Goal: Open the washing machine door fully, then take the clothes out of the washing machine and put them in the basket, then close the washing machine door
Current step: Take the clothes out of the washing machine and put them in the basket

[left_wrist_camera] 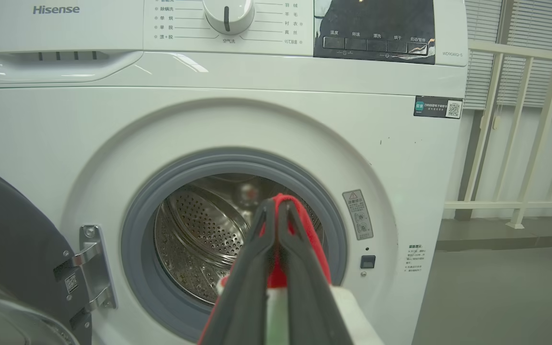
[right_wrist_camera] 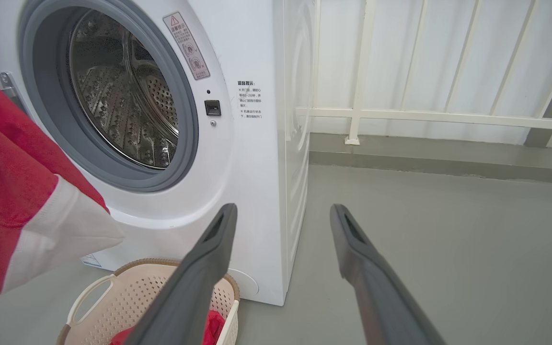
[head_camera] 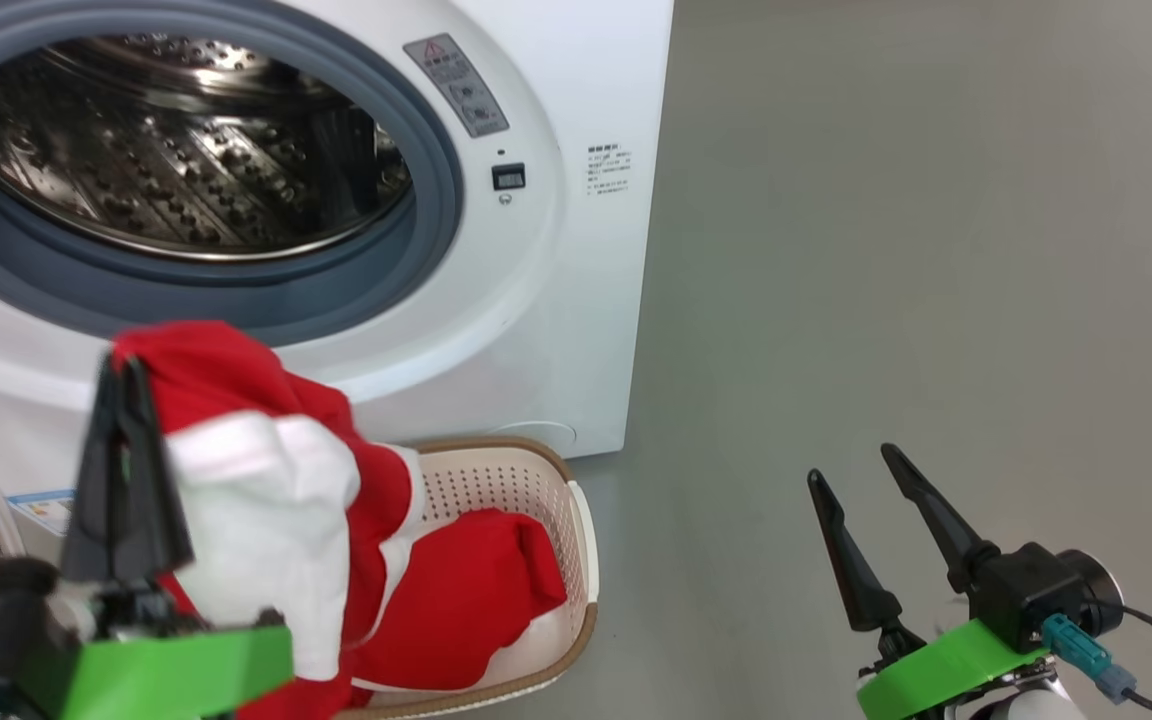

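The white washing machine (head_camera: 556,290) stands with its mouth open and its steel drum (head_camera: 176,150) bare. Its black-rimmed door (left_wrist_camera: 12,249) is swung out at the left of the left wrist view. My left gripper (head_camera: 126,370) is shut on a red and white garment (head_camera: 266,500) that hangs above the left part of the basket (head_camera: 576,520). Another red garment (head_camera: 476,590) lies in the basket. The held clothes also show in the right wrist view (right_wrist_camera: 22,206), over the basket (right_wrist_camera: 113,297). My right gripper (head_camera: 851,465) hangs open and empty over the floor to the right.
Grey floor (head_camera: 936,250) spreads to the right of the machine. A white railing (right_wrist_camera: 424,115) runs along the wall behind. The basket sits on the floor right against the machine's front.
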Controlling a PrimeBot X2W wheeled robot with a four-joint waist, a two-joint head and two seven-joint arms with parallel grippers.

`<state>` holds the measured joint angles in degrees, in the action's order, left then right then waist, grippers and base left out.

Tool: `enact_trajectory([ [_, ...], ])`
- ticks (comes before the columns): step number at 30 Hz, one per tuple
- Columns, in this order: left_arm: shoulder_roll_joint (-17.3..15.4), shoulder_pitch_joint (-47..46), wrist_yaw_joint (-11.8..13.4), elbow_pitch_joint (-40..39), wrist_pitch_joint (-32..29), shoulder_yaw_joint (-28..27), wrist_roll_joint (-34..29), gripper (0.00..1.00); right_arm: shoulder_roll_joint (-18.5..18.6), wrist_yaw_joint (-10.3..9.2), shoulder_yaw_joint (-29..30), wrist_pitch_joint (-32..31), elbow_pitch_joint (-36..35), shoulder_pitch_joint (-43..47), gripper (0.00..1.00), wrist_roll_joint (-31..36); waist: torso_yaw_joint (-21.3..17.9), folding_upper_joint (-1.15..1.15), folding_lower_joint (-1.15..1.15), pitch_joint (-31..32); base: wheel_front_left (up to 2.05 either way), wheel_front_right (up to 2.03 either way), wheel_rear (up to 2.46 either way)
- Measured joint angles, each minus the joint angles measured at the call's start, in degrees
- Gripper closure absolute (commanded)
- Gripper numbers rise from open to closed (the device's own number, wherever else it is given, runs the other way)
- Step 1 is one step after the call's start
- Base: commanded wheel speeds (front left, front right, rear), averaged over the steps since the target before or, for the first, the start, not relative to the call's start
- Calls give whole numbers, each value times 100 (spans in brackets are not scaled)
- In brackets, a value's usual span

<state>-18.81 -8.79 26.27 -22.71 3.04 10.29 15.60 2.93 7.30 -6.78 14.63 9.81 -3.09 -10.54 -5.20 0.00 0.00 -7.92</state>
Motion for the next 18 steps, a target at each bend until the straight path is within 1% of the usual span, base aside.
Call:
enact_trajectory([
  [6, 157, 402, 32, 131, 171, 98, 74, 100, -2, 0, 8, -2, -22, 80, 0, 2, 43, 0, 0, 118, 0, 0, 0],
  [10, 179, 443, -133, 455, 433, 194, 202, 100, -3, 0, 20, -16, -64, 80, 0, 5, 61, 0, 0, 58, 0, 0, 0],
  [15, 374, 441, -331, 1012, 801, 282, 396, 100, -3, 0, 20, -52, -108, 75, 0, 4, 60, 0, 0, -42, 0, 0, 0],
  [18, 505, 431, -535, 1419, 975, 312, 536, 100, -5, 0, 14, -52, -145, 68, 0, 4, 42, 0, 0, -129, 0, 0, 0],
])
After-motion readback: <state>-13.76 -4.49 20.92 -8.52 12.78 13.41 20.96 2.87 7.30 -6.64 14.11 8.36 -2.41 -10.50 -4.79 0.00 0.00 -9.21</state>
